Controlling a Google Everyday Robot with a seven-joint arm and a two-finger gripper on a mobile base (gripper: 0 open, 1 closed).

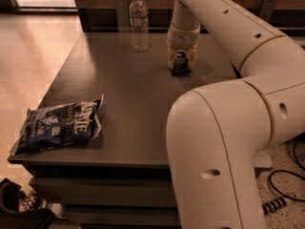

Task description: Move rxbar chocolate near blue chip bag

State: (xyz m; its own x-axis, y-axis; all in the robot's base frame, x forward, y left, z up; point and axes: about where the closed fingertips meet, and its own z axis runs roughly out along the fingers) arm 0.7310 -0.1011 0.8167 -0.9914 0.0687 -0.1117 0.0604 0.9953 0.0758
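gripper: (pixel 181 61) held low over the far right part of the counter (pixel 136 104), pointed straight down from the arm (pixel 224 23).
jaws: drawn in tight on both sides of the rxbar (pixel 180 68); judged clenched on it.
rxbar: dark, small, seen between the jaws at counter level, just right of the bottle (pixel 139 23). It is not yet lifted clear of the surface.
chip bag: (pixel 59 127) lying flat at the near left corner of the counter, its left end hanging over the edge. Well apart from the rxbar, with bare counter between them.
step: grasp judged made or being made; transfer not yet done, so the task is judged early.
next move: a short lift is called for, then a diagonal carry toward the near left. The rxbar is to be set down on bare counter just beside the bag's right edge, not on the bag.
clearance: the bottle stands close on the left of the gripper, so it is to be cleared on the way out.
risk: the bag sits at the edge, so a nudge could push it off. The thin wrapper could slip if held only by its sides.
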